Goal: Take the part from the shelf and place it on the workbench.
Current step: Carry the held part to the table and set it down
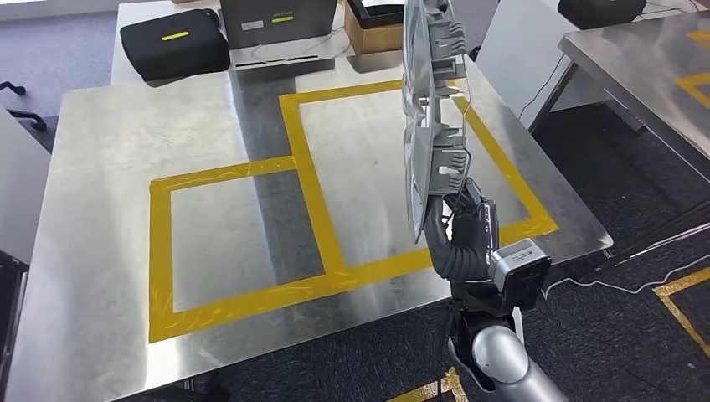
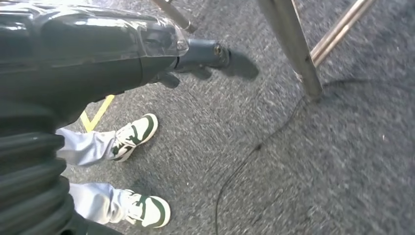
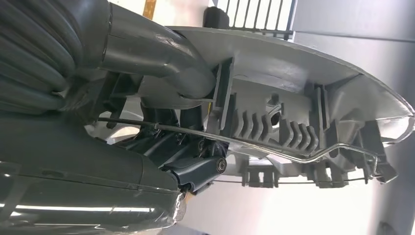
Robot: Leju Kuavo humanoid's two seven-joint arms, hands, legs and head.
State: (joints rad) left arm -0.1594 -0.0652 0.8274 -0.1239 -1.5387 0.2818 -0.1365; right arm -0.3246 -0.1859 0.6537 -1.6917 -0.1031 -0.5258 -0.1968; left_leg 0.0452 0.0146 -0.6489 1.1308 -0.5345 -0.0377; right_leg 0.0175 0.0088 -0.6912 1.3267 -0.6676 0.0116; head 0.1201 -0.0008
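From the head view, your right hand (image 1: 459, 219) grips the part (image 1: 431, 117) by its lower end and carries it upright, edge-on to the camera, above the right side of the workbench (image 1: 109, 167). The part is a long grey plastic moulding with clips and ribs along its back. It hangs over the larger of the two yellow tape rectangles (image 1: 310, 167) and is not yet resting on the steel. I judge you are in the carry-and-place step: pick-up is done, set-down remains. The next move calls for lowering the arm and tilting the part flat so that it lands inside the tape outline, and for loosening the fingers only once the surface bears it. Beyond the bench, a black case (image 1: 174, 42) carries a yellow strip, and so does the grey box (image 1: 278, 23) beside it; any writing on them is too small to read.

In the left wrist view, your left hand (image 2: 195, 56) hangs over grey carpet, holding nothing; the one dark finger in sight reaches out straight, but I cannot tell how the others lie. A person's green-and-white sneakers (image 2: 134, 134) stand near; I can read no brand on them.

In the right wrist view, the thumb and dark fingers (image 3: 195, 171) clamp the part's ribbed back, a thin wire running along it. No label is legible.
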